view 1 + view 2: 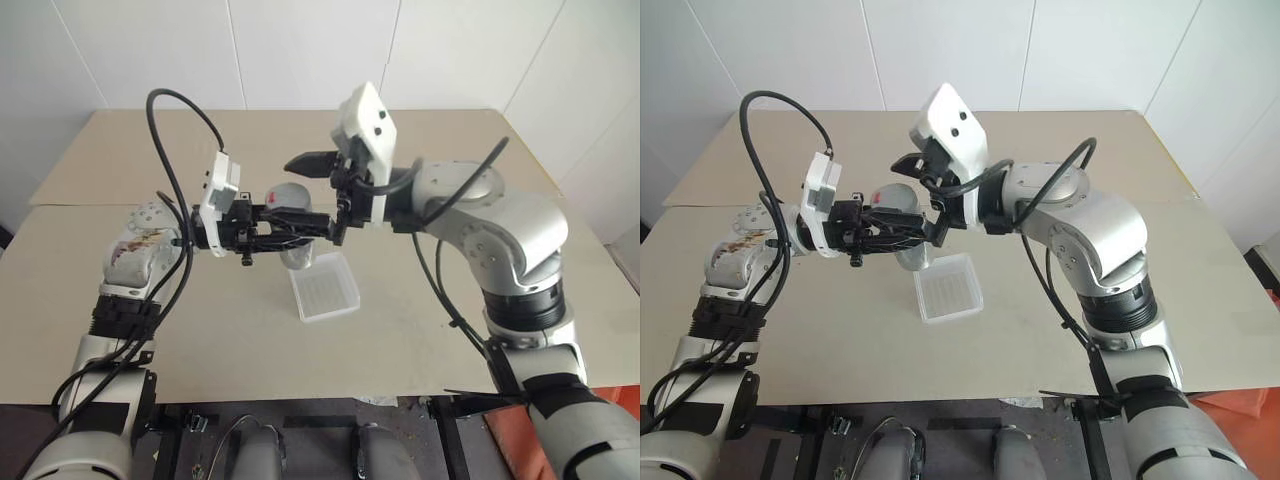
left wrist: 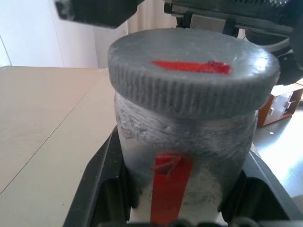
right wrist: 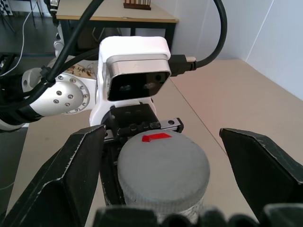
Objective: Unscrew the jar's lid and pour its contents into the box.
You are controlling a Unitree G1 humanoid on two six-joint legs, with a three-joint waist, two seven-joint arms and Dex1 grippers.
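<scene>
Jar handling was the question at this moment, set against a beige worktop (image 1: pixel 450 330) that spread across the middle of the left eye view. On it, just below centre, lay the box (image 1: pixel 325 287), a shallow translucent tray with a ribbed floor, thin-walled by the look of it and probably easy to nudge aside. Above the tray, at centre frame, the left claw (image 2: pixel 182 189) was clamped on the jar (image 2: pixel 184 156), one black finger on each side of its clear body below the cap. The jar looked small, light and rigid, its smooth wall likely slippery, so a firm hold on the body seemed wise. The right claw (image 3: pixel 165 175) stood wide, its fingers flanking the lid (image 3: pixel 163 165) without touching. That grey cap's ribbed rim offered the best purchase for twisting. Any contents could not be made out.
</scene>
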